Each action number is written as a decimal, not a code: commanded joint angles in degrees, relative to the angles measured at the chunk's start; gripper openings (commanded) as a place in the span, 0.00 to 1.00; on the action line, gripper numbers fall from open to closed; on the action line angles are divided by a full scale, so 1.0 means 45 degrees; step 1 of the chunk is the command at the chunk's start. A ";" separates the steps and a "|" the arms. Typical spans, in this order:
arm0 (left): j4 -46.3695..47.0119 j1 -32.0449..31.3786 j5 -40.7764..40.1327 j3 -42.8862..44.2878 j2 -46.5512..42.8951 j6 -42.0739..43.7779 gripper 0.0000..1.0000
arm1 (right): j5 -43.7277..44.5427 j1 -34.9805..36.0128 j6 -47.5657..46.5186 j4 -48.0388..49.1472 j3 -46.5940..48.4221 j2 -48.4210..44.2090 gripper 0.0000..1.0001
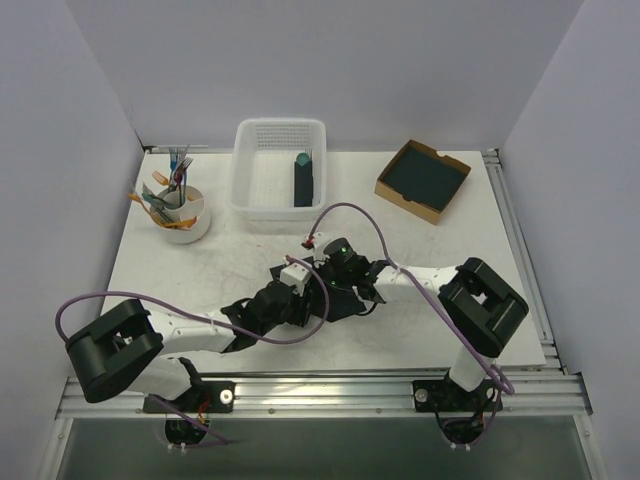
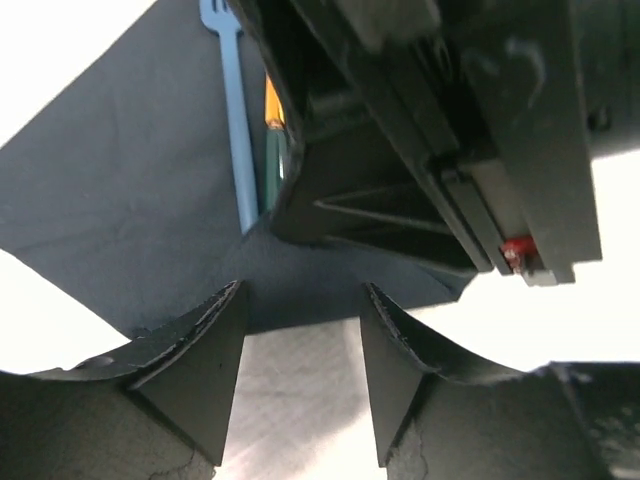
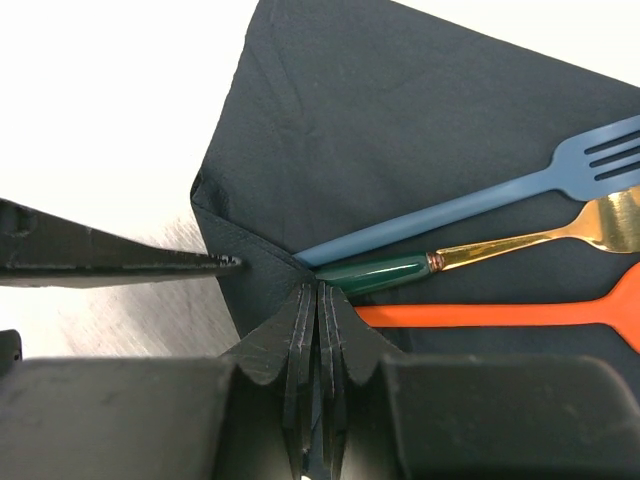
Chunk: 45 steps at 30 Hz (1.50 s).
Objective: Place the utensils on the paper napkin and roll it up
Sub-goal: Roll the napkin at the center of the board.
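Both arms are reaching low to the middle of the table (image 1: 500,270), with their wrists meeting close together; the right gripper (image 3: 318,300) is pinching a folded corner of the napkin (image 3: 400,120), its jaws pressed tight on the paper; the left gripper (image 2: 303,300) is facing it with its jaws apart and nothing between them, hanging over the napkin's edge; one left finger (image 3: 120,262) is pointing at the fold from the side, close to it; the napkin is lying on the table under both grippers; on it a blue fork (image 3: 470,205), a gold fork (image 3: 520,240) with a green handle and an orange utensil (image 3: 480,316) are lying side by side, handles toward the right gripper; at the back a white basket (image 1: 245,190) is holding a dark roll (image 1: 303,180) with a teal tip; a brown box (image 1: 410,205) to its right is holding dark sheets (image 1: 425,178); a white cup (image 1: 188,222) at the far left is holding more cutlery (image 1: 172,185).
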 commanded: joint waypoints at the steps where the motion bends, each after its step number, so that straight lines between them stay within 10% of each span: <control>1: 0.0401 -0.0160 -0.0702 0.0659 0.0118 0.0456 0.58 | -0.0261 -0.0122 0.0066 0.0347 -0.0151 -0.0024 0.00; 4: 0.0030 -0.0277 -0.0918 0.0816 0.0041 0.0691 0.74 | -0.0358 -0.0162 0.0085 0.0386 -0.0190 -0.0044 0.00; 45: -0.0537 -0.0923 -0.2012 0.1070 0.0899 0.0516 0.74 | -0.0769 -0.0435 0.0163 0.0367 0.0024 0.0444 0.00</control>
